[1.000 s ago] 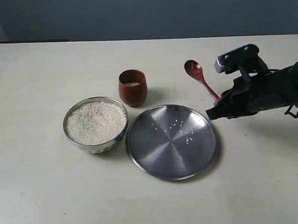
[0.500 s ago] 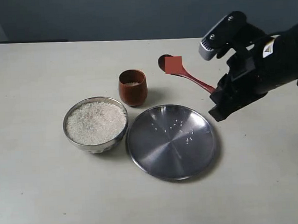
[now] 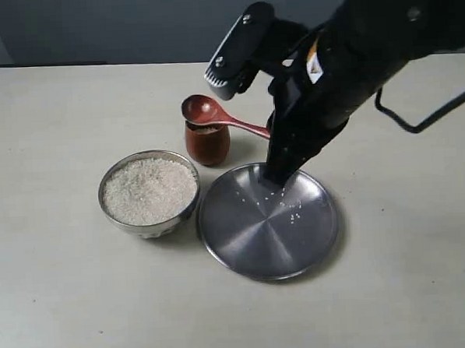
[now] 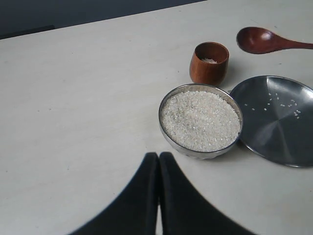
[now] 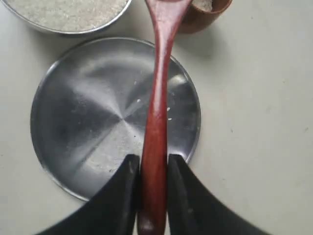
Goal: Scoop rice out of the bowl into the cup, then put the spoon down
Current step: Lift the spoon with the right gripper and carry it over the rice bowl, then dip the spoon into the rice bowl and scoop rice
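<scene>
The steel bowl [image 3: 149, 193] [image 4: 200, 122] holds a heap of white rice [image 3: 149, 191] [image 4: 200, 120]. Behind it stands the reddish-brown cup [image 3: 207, 140] [image 4: 209, 63] with a little rice at its bottom. My right gripper [image 5: 153, 159] is shut on the handle of the wooden spoon [image 3: 218, 117] [image 5: 159, 112] [image 4: 266, 41]. The spoon is held in the air, its oval end just over the cup's rim, its handle above the plate. My left gripper [image 4: 158, 155] is shut and empty, short of the bowl.
A flat steel plate [image 3: 268, 221] [image 4: 279, 120] [image 5: 83, 112] lies right of the bowl, with a few stray grains on it. The right arm [image 3: 344, 67] hangs over the plate's far edge. The pale tabletop stretches all round.
My right arm has swung left and up with the spoon in its grip. The spoon's oval end went from right of the cup to over the cup's rim.
</scene>
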You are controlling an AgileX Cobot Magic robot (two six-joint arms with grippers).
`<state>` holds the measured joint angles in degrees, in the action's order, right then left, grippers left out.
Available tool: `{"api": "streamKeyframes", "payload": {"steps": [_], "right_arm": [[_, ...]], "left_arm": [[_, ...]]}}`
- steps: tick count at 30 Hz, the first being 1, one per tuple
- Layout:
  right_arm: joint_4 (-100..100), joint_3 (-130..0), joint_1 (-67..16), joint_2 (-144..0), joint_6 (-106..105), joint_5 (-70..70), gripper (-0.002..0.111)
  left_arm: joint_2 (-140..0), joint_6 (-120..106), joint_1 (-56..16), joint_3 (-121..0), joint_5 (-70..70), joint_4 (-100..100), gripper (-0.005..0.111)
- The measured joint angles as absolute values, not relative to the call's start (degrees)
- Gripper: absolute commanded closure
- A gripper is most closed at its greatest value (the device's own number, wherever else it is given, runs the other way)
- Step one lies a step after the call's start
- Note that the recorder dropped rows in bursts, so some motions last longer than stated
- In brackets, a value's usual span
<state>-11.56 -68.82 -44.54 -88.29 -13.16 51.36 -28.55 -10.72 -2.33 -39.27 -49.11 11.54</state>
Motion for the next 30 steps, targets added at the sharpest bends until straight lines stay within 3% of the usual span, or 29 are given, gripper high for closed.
{"api": "streamKeyframes", "payload": {"steps": [11,30], "right_arm": [[-33.8,-78.7,-56.6,-101.2,-3.4,62.6,0.109],[-47.5,-83.9,-62.9,-115.4,1.1,68.4,0.109]], "left_arm": [[-28.6,-10.7,-2.3,-39.3,-49.1,11.5,0.106],[-28.6,-10.7,-2.3,-39.3,-49.1,11.5,0.106]]}}
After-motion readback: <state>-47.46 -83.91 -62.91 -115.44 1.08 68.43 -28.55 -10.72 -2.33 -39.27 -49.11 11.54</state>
